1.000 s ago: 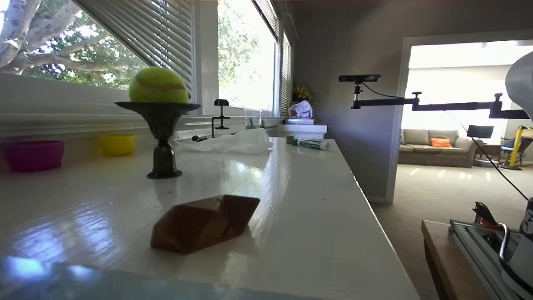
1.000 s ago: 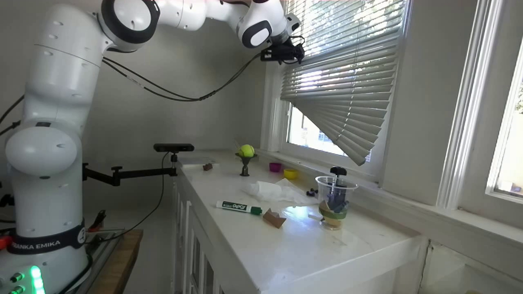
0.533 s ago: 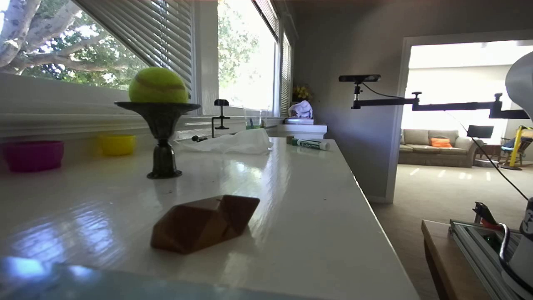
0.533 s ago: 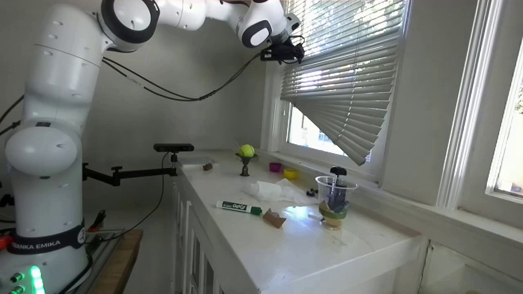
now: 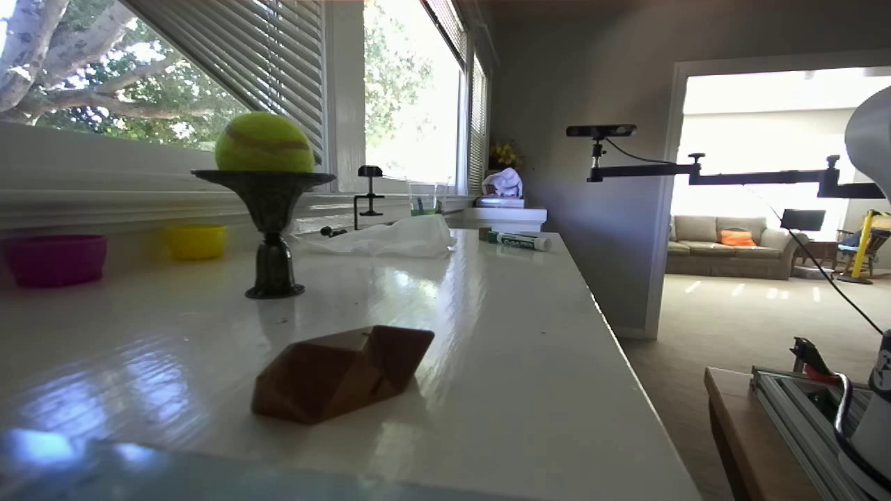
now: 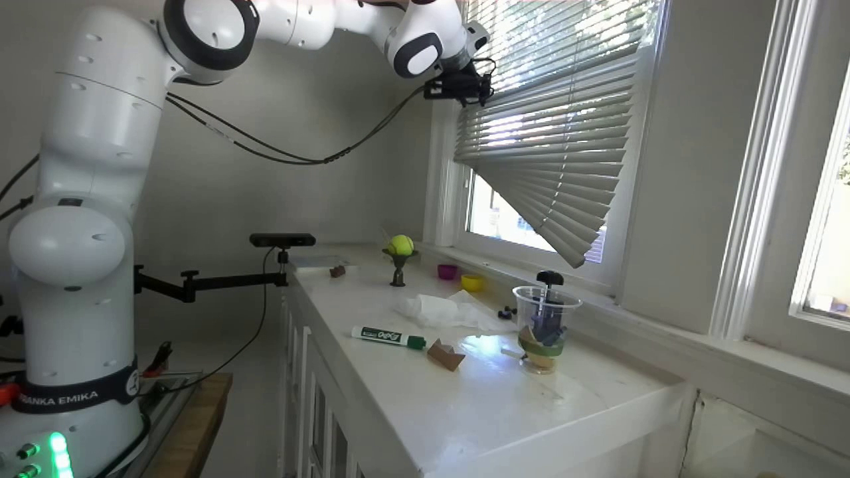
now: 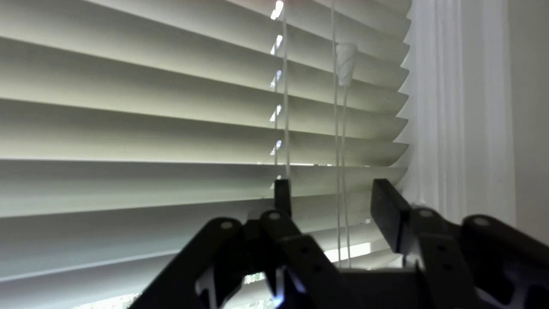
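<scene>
Nearest in the wrist view, the gripper (image 7: 330, 197) is standing with its fingers (image 7: 386, 210) apart. Two thin white cords (image 7: 343, 137) are running down between them as seen; whether they are lying inside the gap or beyond it, I cannot tell. Farther, the slatted blind (image 7: 128, 137) is spreading left and right behind the cords, its right edge ending beside the white window frame (image 7: 463, 107).

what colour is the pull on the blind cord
The cord pull is white; the wrist view shows it best.
</scene>
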Tool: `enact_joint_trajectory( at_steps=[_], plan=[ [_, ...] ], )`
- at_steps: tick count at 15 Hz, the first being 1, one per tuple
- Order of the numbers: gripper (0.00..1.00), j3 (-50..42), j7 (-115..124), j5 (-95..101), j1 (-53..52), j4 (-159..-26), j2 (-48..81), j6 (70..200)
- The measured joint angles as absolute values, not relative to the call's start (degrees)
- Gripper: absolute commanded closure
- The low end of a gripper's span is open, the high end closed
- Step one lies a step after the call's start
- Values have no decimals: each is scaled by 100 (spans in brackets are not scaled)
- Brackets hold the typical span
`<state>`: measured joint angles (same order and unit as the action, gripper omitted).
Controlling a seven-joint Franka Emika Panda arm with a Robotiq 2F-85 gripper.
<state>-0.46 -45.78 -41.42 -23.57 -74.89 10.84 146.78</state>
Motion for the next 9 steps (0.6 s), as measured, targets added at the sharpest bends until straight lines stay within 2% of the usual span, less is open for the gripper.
enact_joint_trajectory(
  at_steps=[1,3,8,9],
  plan=[
    [42,-53,-4575,-4142,-2357,-7490,1084,14678],
    [38,-72,-4569,-4142,-2357,-7490,1083,14678],
    [5,-78,-4561,-4142,-2357,-7496,1082,14678],
    [1,-78,-4558,-4142,-2357,-7498,1080,14678]
  ],
)
